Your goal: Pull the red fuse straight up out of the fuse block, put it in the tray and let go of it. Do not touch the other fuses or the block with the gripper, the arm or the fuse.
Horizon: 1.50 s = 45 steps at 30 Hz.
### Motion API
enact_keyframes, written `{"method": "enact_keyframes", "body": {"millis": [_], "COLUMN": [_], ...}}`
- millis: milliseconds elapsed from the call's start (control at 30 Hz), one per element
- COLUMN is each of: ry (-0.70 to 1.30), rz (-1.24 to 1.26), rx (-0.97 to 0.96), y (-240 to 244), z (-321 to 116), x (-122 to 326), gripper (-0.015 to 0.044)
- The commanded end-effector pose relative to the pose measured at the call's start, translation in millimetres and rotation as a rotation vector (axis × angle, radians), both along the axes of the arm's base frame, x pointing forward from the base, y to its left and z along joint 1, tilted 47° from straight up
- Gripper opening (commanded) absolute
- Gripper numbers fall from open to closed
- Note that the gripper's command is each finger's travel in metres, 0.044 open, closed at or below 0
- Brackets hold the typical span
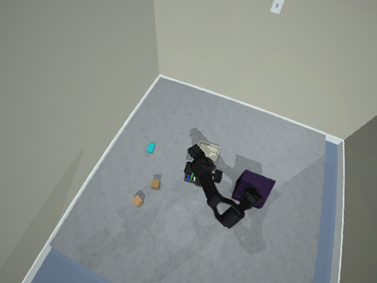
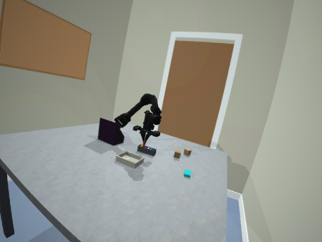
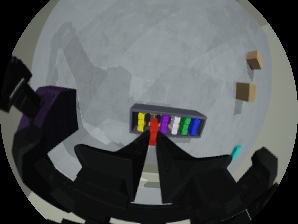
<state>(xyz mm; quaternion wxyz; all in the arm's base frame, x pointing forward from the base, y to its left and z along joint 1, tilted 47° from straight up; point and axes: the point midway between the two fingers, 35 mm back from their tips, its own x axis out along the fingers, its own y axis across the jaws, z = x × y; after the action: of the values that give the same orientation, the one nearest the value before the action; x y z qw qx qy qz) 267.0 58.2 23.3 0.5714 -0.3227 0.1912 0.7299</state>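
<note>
The red fuse (image 2: 144, 144) (image 3: 153, 131) is upright between the fingertips of my gripper (image 2: 144, 142) (image 3: 153, 133), which is shut on it. It is clear of its slot and a little above the dark fuse block (image 2: 147, 152) (image 3: 170, 109); the bare slot shows behind it in the wrist view. In the block stand the yellow fuse (image 3: 141, 121), purple fuse (image 3: 164, 124), white fuse (image 3: 175, 125), green fuse (image 3: 185, 126) and blue fuse (image 3: 195, 127). The beige tray (image 1: 219, 149) (image 2: 126, 162) lies beside the block; the fingers partly hide it in the wrist view.
A dark purple box (image 1: 263, 185) (image 2: 107, 131) (image 3: 62, 110) stands near the arm's base. Two wooden cubes, one (image 1: 155, 183) (image 2: 177, 154) (image 3: 245, 92) nearer the block and one (image 1: 138, 201) (image 2: 187, 152) (image 3: 254, 60) farther off, and a cyan piece (image 1: 151, 147) (image 2: 187, 173) (image 3: 236, 152) lie beyond the block's blue end.
</note>
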Motion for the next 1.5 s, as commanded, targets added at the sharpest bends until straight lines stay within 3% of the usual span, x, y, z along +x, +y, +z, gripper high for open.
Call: {"method": "enact_keyframes", "body": {"millis": [0, 733, 1467], "ry": [-0.004, -0.004, -0.009], "rz": [0.003, 0.003, 0.000], "rx": [-0.002, -0.003, -0.016], "y": [-2, -20, -88], "z": [2, 18, -47], "x": [1, 4, 50], "gripper": [0.0000, 0.0000, 0.0000]}}
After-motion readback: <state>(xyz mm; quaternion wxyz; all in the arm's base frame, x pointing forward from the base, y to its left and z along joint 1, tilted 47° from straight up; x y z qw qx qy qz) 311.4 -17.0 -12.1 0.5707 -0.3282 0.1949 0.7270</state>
